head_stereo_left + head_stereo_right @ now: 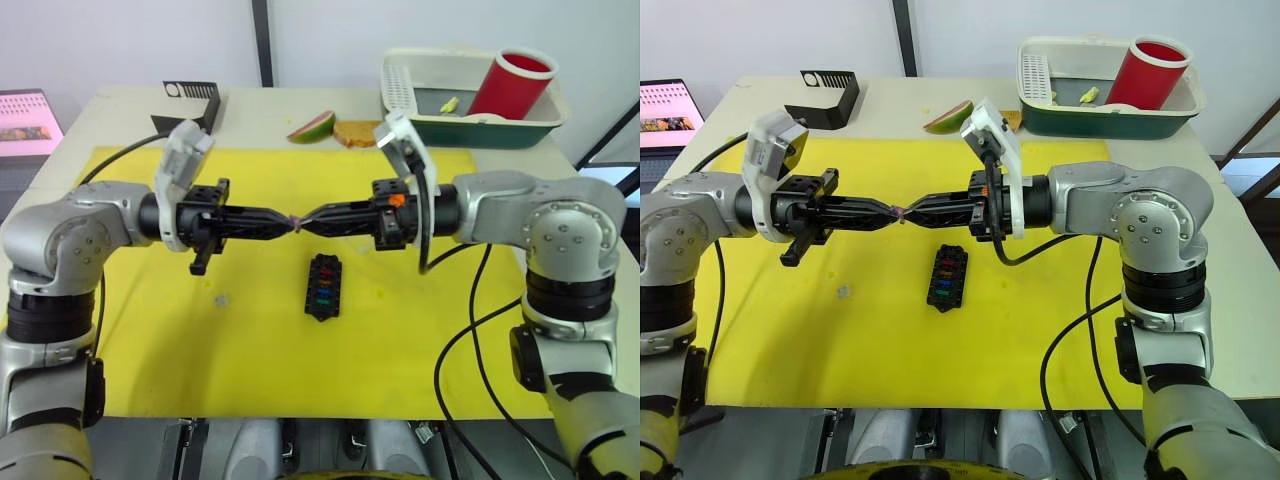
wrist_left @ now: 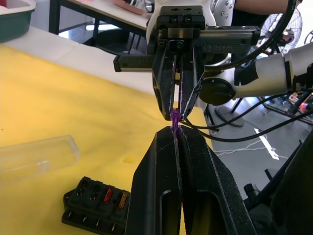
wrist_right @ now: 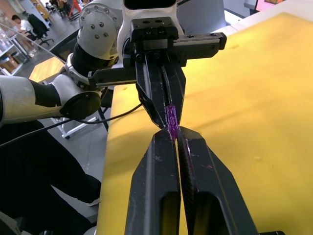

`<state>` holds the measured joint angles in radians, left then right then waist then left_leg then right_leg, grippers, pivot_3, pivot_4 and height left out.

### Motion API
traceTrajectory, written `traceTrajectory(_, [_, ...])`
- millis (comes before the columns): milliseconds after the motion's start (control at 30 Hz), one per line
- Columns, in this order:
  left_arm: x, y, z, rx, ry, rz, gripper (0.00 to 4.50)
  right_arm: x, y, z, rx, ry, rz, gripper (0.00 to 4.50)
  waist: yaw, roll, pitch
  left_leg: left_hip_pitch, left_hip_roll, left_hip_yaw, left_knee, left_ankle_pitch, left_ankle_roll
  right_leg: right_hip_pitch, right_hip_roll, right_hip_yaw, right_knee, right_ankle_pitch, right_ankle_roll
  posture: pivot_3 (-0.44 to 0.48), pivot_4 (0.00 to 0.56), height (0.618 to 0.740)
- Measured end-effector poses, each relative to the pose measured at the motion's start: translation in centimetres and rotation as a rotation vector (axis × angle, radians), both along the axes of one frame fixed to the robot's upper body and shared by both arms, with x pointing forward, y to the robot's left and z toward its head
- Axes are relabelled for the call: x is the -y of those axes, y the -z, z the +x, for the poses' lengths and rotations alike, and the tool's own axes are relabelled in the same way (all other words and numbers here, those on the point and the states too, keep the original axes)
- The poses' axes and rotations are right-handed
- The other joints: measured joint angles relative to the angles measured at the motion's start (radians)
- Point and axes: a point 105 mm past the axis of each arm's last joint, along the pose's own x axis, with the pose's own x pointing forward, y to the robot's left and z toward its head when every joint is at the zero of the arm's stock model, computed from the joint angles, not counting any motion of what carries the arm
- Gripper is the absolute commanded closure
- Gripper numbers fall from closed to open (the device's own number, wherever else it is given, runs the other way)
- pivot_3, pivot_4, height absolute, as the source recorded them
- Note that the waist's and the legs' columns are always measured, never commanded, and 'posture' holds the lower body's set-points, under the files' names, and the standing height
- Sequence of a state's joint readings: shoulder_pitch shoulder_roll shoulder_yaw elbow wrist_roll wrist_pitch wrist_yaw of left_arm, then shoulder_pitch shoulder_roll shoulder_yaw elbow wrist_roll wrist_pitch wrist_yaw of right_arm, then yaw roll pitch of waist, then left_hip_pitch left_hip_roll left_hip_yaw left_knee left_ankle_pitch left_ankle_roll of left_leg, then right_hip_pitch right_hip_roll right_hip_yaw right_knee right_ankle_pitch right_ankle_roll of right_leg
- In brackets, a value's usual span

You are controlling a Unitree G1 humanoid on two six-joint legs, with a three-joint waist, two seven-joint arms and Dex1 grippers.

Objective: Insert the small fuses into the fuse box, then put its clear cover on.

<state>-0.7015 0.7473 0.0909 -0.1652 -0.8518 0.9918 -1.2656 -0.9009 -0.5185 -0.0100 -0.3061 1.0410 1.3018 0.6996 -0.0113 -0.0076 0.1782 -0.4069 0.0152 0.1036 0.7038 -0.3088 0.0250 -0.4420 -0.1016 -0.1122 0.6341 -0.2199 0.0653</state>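
Far right corner of the table [image 1: 120, 110]: green-and-cream dish tub [image 1: 470, 125] with a red cup [image 1: 512, 82] standing in it. Along the far edge, a mango slice [image 1: 312, 126] and a piece of bread [image 1: 355, 133] just beside it. Far left, a black angled stand [image 1: 192, 100] with a white circle. Yellow mat [image 1: 150, 330] covers most of the tabletop.

Fuse box [image 1: 322, 286] lies on the mat near its centre, below my two grippers and apart from them; coloured fuses [image 1: 322, 287] already sit in its slots — red, orange, blue, green, as far as I can make out. Clear cover [image 2: 36, 157] lies flat on the mat just beside the box in the left wrist view; hard to pick out from the head views.

Both my arms reach inward, forearms level above the mat, fingertips meeting tip to tip over its middle. Left gripper [image 1: 287, 220] pressed together; right gripper [image 1: 308, 219] likewise. Between the tips, a purple fuse [image 2: 175, 117], pinched from both sides by both grippers.

Small pale speck [image 1: 221, 298] on the mat toward the left; can't tell what it is.
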Motion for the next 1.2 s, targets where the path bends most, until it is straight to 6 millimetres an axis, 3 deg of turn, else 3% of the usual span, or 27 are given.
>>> traceTrajectory(200, [-0.1, 0.1, 0.0, 0.004, -0.005, 0.018, 4.5, -0.1, 0.1, 0.0, -0.002, 0.0, -0.006, 4.46, -0.001, 0.0, 0.0, 0.0, 0.0, 0.0, 0.0, 0.0, 0.0, 0.0, 0.0, 0.0, 0.0, 0.0, 0.0, 0.0, 0.15, 0.74])
traceTrajectory(300, [-0.1, 0.6, 0.1, 0.016, -0.015, 0.067, 3.53, -0.3, 0.4, 0.0, 0.001, -0.006, -0.022, 4.5, 0.0, 0.0, 0.0, 0.0, 0.0, 0.0, 0.0, 0.0, 0.0, 0.0, 0.0, 0.0, 0.0, 0.0, 0.0, 0.0, 0.15, 0.74])
traceTrajectory(500, [-1.3, 3.3, 0.7, 0.082, -0.059, 0.254, 0.35, 0.9, 1.3, 0.4, 0.153, 0.008, -0.18, 4.5, 0.001, 0.0, 0.0, 0.0, 0.0, 0.0, -0.001, 0.0, 0.0, 0.0, 0.0, 0.0, -0.002, 0.0, 0.0, 0.0, 0.15, 0.74])
traceTrajectory(533, [-1.5, 3.7, 0.8, 0.113, -0.06, 0.289, 0.02, 1.2, 1.7, 0.6, 0.194, 0.005, -0.222, 4.5, 0.001, 0.0, 0.0, 0.0, 0.0, 0.0, -0.001, 0.0, 0.0, 0.0, 0.0, 0.0, -0.002, 0.0, 0.0, 0.0, 0.15, 0.74])
traceTrajectory(767, [-0.8, 8.2, 2.0, 0.217, -0.035, 0.408, 0.02, 1.8, 6.1, 1.6, 0.353, -0.086, -0.402, 4.5, 0.001, 0.0, 0.0, -0.001, 0.0, 0.001, -0.001, 0.0, 0.0, -0.001, 0.001, 0.0, -0.002, 0.0, 0.0, 0.0, 0.15, 0.74])
traceTrajectory(967, [0.0, 9.7, 3.2, 0.335, -0.026, 0.41, 0.02, 1.7, 7.9, 3.3, 0.422, -0.071, -0.451, 4.5, 0.002, 0.0, 0.0, -0.001, 0.0, 0.001, -0.001, 0.0, 0.0, -0.001, 0.001, 0.0, -0.002, 0.0, 0.0, 0.0, 0.15, 0.74])
traceTrajectory(1200, [0.6, 10.7, 3.7, 0.369, -0.014, 0.402, 0.02, 1.7, 8.5, 4.0, 0.43, -0.061, -0.467, 4.5, 0.001, 0.0, 0.0, -0.001, 0.0, 0.001, -0.001, 0.0, 0.0, -0.001, 0.001, 0.0, -0.002, 0.0, 0.0, 0.0, 0.15, 0.74])
